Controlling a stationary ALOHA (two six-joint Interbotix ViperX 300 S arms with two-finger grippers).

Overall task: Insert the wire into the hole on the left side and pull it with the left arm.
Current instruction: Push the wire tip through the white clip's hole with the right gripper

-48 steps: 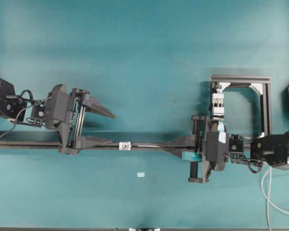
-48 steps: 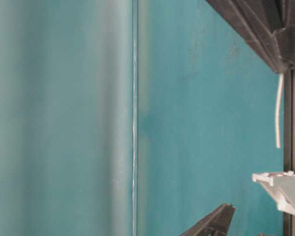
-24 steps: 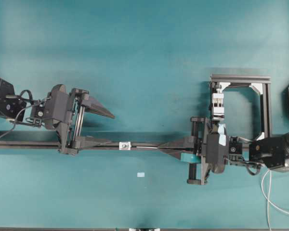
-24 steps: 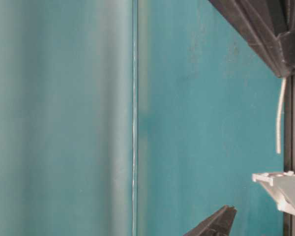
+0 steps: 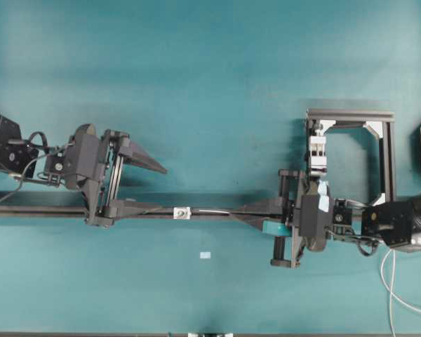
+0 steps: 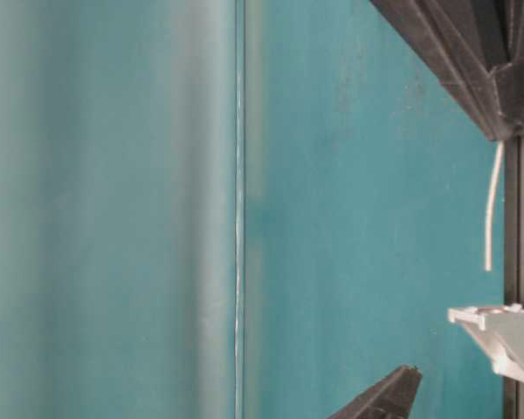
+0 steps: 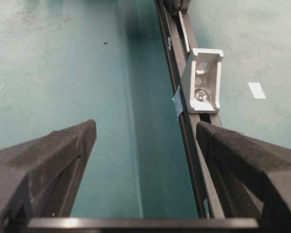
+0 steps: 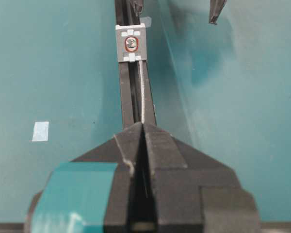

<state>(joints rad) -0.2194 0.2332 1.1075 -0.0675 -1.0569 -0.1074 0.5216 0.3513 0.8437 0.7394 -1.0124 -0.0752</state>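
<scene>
A: Status? Where's the wire (image 8: 142,90)?

B: I've got it pinched in the right gripper (image 8: 143,127), fingers fully closed on it. It runs along the black rail (image 8: 127,97); its tip is just short of the hole (image 7: 202,65) in the bracket.

A: Threaded?

B: Not yet, I judge. Left gripper (image 7: 144,138) is spread wide, holding nothing, waiting past the bracket. Insertion and pull both remain.
</scene>
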